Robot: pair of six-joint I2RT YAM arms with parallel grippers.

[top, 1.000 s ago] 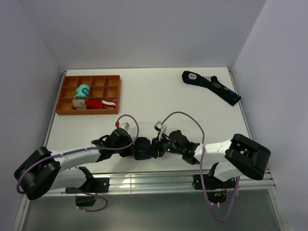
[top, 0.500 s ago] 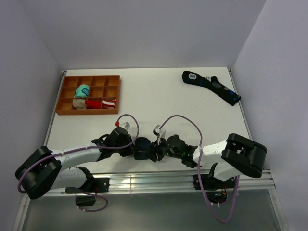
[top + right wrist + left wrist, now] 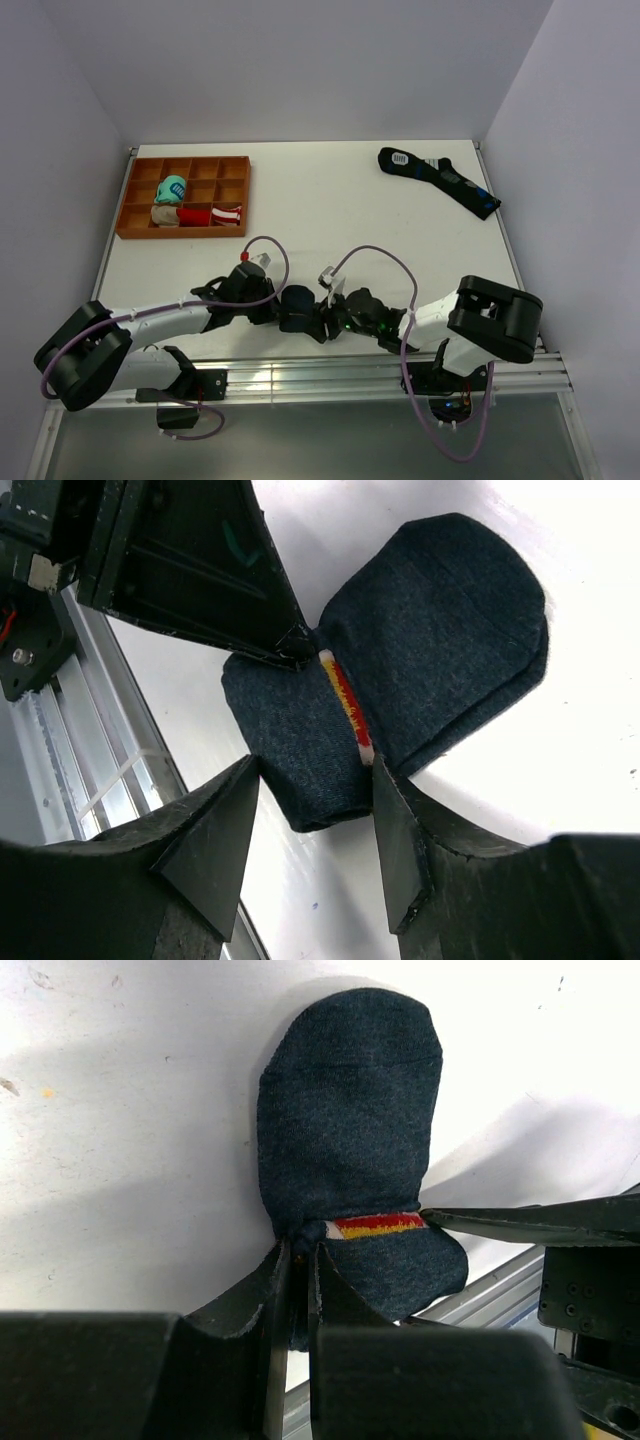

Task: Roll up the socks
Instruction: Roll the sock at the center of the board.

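The socks [image 3: 295, 305] lie on the white worktop [image 3: 330, 210] between the two sets of jaws, which meet tip to tip near the worktop's near edge. They are a short dark navy pair, folded so that one rounded flap lies flat beyond the jaws and a smaller flap points back toward the metal rail [image 3: 80, 750]. A narrow red, white and yellow patch [image 3: 372, 1225] runs along the fold line.

The left jaws are clenched on the socks. In the left wrist view the two fingers [image 3: 270, 1290] stand almost together, with a pinch of navy fabric between their tips right at one end of the patch. The larger flap stretches straight ahead of these jaws, and the smaller one bulges just to their right.

The right jaws are released and stand well apart. In the right wrist view their fingers [image 3: 215, 830] flank the smaller flap: one tip touches the socks at the near end of the patch [image 3: 345, 705], while the other sits just beside the flap's edge, on the rail side. The left jaws' tip shows at the far end of the patch, across the fold from them.

Far ahead of the left jaws sits an orange compartment tray [image 3: 185, 160] holding a teal bundle [image 3: 172, 188], a beige bundle [image 3: 165, 215] and a red-white bundle [image 3: 215, 214]. Far ahead of the right jaws lies a longer dark sock [image 3: 440, 180] with blue marks.
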